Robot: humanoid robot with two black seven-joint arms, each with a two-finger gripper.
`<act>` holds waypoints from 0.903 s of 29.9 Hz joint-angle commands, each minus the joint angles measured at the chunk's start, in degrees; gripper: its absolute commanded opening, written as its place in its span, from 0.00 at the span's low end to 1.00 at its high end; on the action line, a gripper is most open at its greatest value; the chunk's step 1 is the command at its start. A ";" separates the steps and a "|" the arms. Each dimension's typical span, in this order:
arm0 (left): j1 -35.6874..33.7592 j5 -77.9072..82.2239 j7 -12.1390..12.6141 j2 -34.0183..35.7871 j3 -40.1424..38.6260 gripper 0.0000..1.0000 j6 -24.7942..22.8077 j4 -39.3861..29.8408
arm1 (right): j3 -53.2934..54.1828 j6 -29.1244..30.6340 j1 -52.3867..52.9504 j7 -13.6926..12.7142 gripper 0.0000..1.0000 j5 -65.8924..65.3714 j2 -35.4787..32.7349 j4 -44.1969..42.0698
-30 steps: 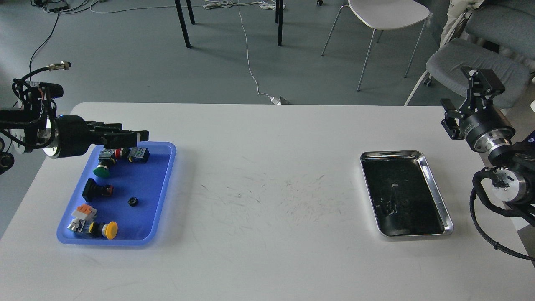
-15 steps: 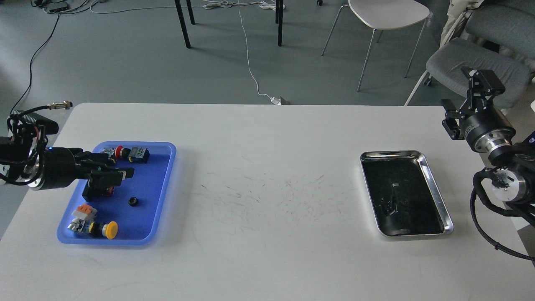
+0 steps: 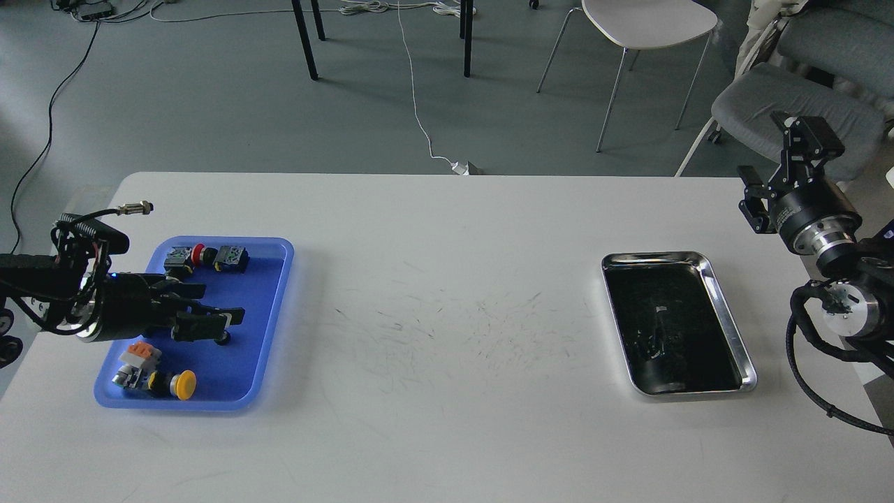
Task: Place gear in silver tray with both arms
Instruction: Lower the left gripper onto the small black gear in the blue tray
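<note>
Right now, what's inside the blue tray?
Blue tray holds a yellow button, a red-capped switch and an orange-topped part. The left fingers hide whatever lies beneath.

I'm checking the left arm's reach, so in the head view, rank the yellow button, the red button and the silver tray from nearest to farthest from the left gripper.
1. Yellow button: just below the left gripper, blue tray's near end.
2. Red button: blue tray's far end.
3. Silver tray: far across the table, right side.

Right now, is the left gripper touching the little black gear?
Cannot tell. In the head view, the left gripper covers most of the gear in the blue tray, hiding any contact or gap.
</note>
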 commanded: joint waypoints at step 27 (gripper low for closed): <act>5.31 0.35 0.00 -4.53 0.17 0.63 2.49 7.67 | -0.11 0.07 0.01 0.00 0.93 -0.07 0.00 -0.61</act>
